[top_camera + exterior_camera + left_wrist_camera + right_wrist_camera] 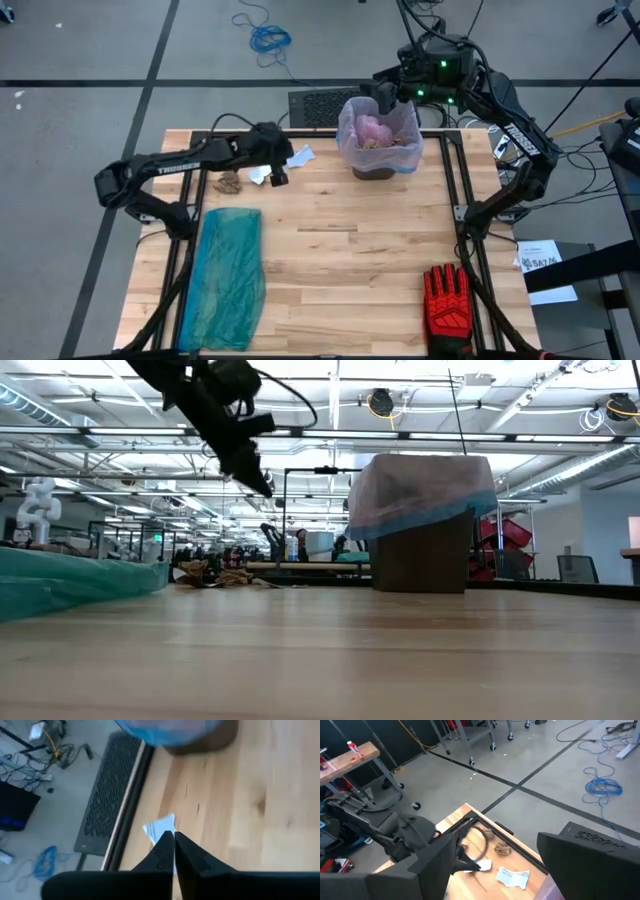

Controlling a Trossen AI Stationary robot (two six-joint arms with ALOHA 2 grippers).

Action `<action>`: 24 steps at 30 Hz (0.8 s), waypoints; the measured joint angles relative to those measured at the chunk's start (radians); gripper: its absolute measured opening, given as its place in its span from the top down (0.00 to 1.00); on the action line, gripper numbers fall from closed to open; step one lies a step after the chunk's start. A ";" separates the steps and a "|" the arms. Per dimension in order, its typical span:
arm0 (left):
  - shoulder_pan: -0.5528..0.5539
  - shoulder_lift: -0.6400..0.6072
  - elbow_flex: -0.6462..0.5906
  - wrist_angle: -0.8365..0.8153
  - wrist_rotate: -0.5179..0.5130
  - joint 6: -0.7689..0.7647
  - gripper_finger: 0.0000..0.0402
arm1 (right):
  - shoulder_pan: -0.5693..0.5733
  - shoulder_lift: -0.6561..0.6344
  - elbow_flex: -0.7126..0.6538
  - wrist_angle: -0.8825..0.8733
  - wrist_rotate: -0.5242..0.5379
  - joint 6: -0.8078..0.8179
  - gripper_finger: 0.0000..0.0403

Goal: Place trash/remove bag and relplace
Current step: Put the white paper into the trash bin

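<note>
A brown bin (pixel 378 168) (pixel 425 555) stands at the table's far side. It is lined with the pinkish bag (pixel 352 128) (pixel 420 488), whose blue rim (pixel 400 522) is folded over the outside. Crumpled trash (pixel 378 135) lies inside it. On the table lie a brown wad (pixel 229 182) (pixel 503 849) and two white scraps (pixel 261 173) (pixel 300 155) (pixel 160 826) (pixel 513 876). My left gripper (pixel 278 176) (pixel 262 478) (pixel 174 839) is shut and raised above the nearer scrap. My right gripper (pixel 388 97) (pixel 502 836) is open over the bin's far-left rim.
A teal-green plastic bag (pixel 225 275) (pixel 70 585) lies flat along the left side. A red-and-black glove (pixel 447 305) sits at the near right corner. Bare wood (pixel 350 250) fills the middle. A black grille (pixel 315 105) (pixel 107 805) lies beyond the far edge.
</note>
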 joint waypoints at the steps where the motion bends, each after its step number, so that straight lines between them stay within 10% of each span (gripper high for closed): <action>1: 0.000 0.015 0.000 -0.006 -0.002 0.012 0.93 | 0.000 0.000 0.000 0.000 0.000 0.000 0.32; 12: 0.002 0.248 -0.023 0.013 -0.051 0.153 0.71 | 0.000 0.000 0.000 -0.001 0.000 0.024 0.32; 24: 0.031 0.392 -0.023 0.102 -0.135 0.200 0.69 | 0.000 0.000 0.000 -0.001 0.000 0.026 0.32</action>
